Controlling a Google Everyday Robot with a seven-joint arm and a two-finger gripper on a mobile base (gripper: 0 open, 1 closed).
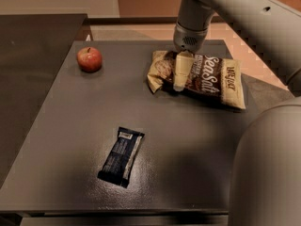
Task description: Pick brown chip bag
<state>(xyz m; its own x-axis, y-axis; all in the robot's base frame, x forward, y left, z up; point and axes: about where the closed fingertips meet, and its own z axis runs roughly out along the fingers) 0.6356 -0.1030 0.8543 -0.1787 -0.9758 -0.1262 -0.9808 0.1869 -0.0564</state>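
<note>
The dark grey tabletop (188, 140) fills the view, and the pale arm (244, 13) reaches in from the upper right above the brown chip bag (211, 79), which lies flat at the tabletop's far right. The end effector (181, 86) points down onto the bag's left half, touching it, though how far open it is cannot be told. Well apart sit a dark bar wrapper (121, 156) near the front and a red apple (89, 59) at the far left.

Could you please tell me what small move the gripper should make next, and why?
Probably ease slightly lower and secure a grasp before lifting: the gripper is over the brown chip bag, which lies flat on the table, not yet raised.
</note>
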